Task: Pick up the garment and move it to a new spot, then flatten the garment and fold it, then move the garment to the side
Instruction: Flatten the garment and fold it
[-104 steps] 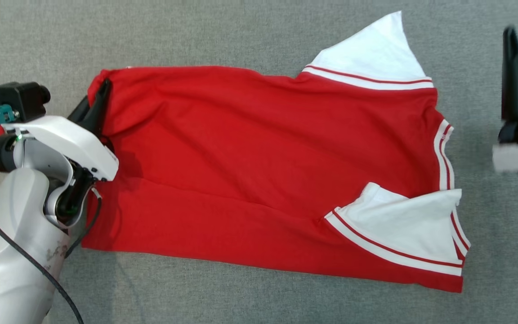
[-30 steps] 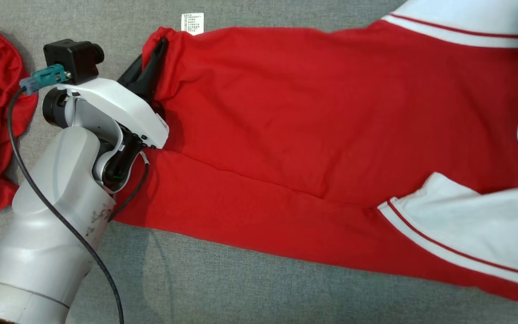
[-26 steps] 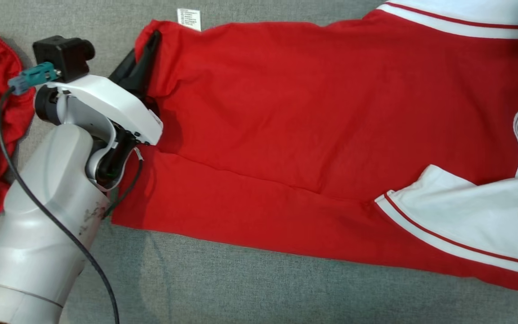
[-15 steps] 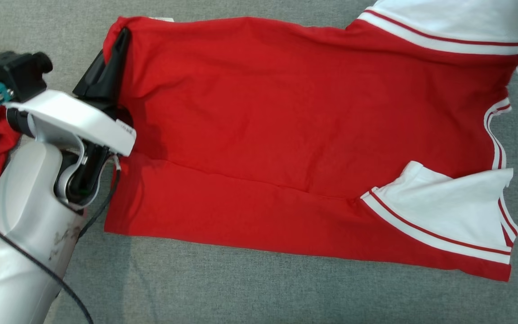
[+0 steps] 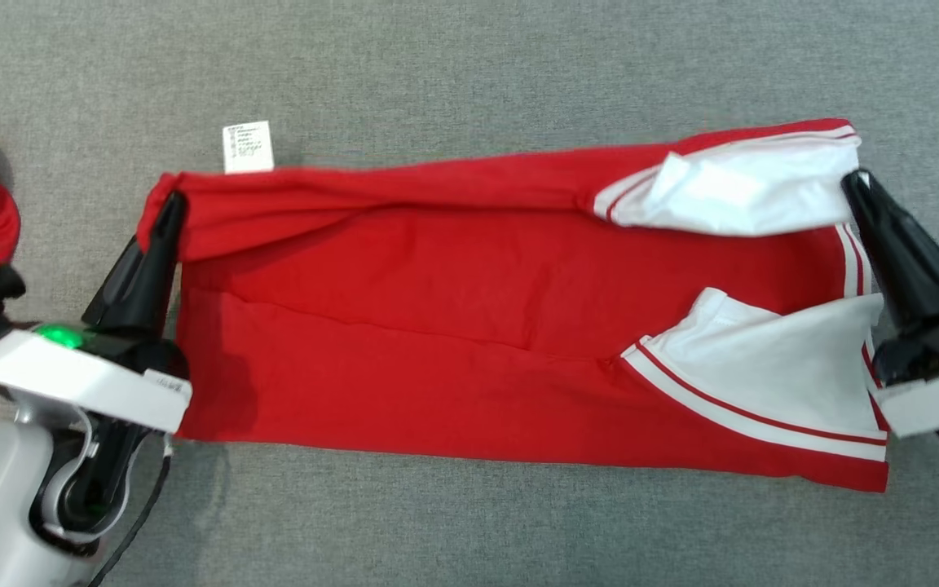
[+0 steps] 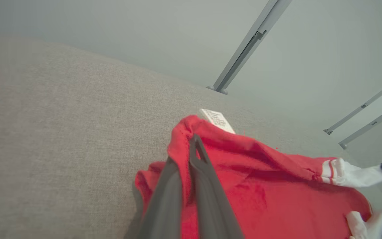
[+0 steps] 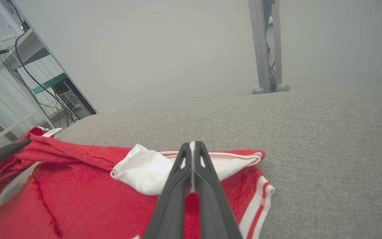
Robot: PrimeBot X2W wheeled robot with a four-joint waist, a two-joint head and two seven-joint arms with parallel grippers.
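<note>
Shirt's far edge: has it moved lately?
Yes. Pinched by the left gripper and right gripper, the shirt's far edge has come nearer: its upper white sleeve now lies close to the lower white sleeve.

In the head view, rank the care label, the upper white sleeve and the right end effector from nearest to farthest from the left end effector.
1. Care label: just up and right of the left end effector.
2. Upper white sleeve: far right, across the red shirt.
3. Right end effector: at that sleeve's far right end, gripping it.
</note>
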